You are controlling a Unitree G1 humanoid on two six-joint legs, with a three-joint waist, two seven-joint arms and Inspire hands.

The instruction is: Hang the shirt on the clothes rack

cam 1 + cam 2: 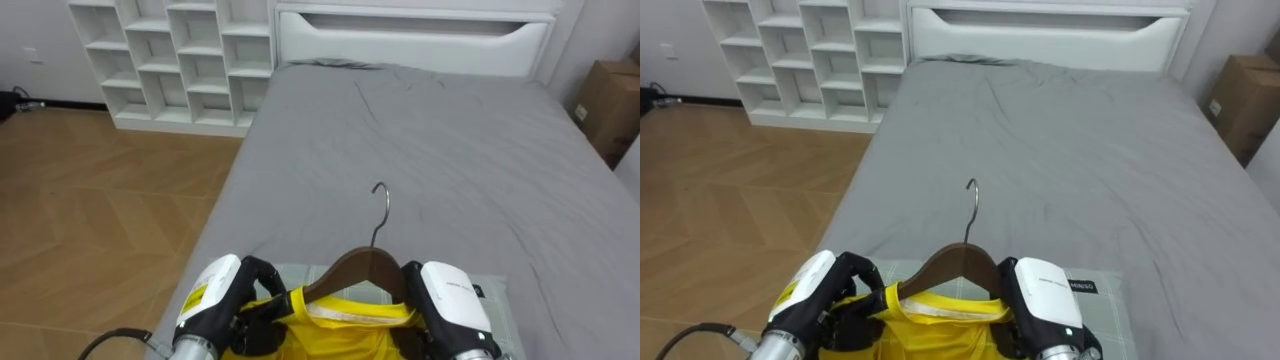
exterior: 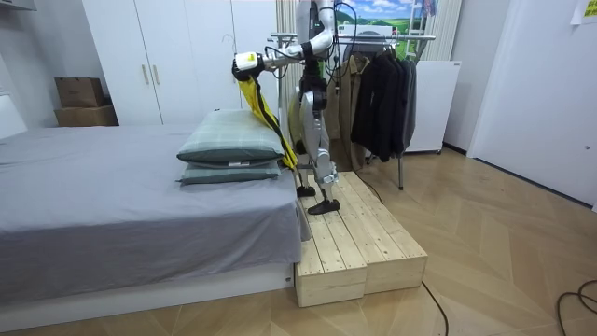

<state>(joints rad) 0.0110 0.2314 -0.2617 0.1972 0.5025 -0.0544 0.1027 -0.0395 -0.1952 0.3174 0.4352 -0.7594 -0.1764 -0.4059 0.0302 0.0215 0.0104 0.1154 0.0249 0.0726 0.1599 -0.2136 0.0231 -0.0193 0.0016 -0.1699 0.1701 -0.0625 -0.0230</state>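
A brown wooden hanger (image 1: 352, 268) with a metal hook (image 1: 381, 205) is held up in front of me, hook pointing away over the bed. A yellow garment (image 1: 350, 328) hangs from it and drapes down in the room view as yellow cloth (image 2: 258, 103). My left hand (image 1: 215, 295) is at the hanger's left end, dark fingers curled into the yellow cloth. My right hand (image 1: 450, 300) covers the hanger's right arm, fingers curled down round it. In the room view I stand on a wooden platform (image 2: 359, 243) beside the bed, arms stretched over the pillows (image 2: 229, 149).
The grey bed (image 1: 420, 140) stretches ahead to a white headboard (image 1: 410, 40). White cube shelves (image 1: 170, 60) stand at the far left and a cardboard box (image 1: 608, 100) at the right. A clothes rack with dark coats (image 2: 378, 89) stands behind me.
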